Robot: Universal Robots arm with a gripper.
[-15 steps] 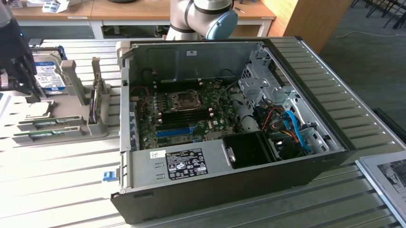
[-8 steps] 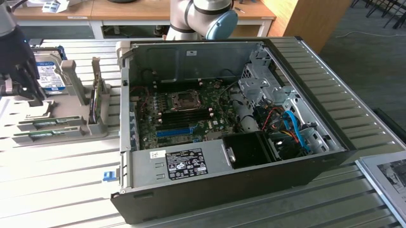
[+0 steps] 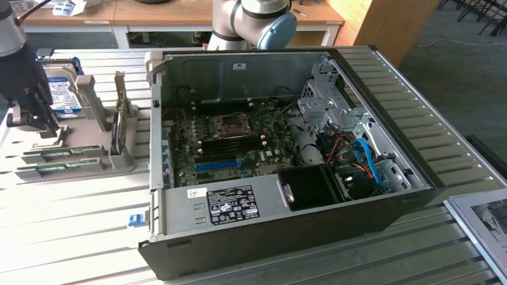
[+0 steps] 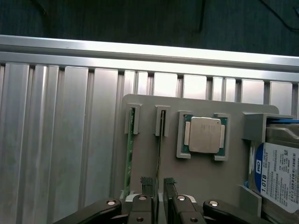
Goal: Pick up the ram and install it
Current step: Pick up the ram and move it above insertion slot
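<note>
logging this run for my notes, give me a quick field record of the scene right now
pincer: open, fingertips straddling the thin green ram stick
ram state: on edge in a slot of the grey plastic holder, not yet lifted
neighbouring slot: second green ram stick
also on holder: square silver processor chip; blue-labelled silver hard drive
target: open black computer case, green motherboard exposed
surface: slatted metal table
</note>
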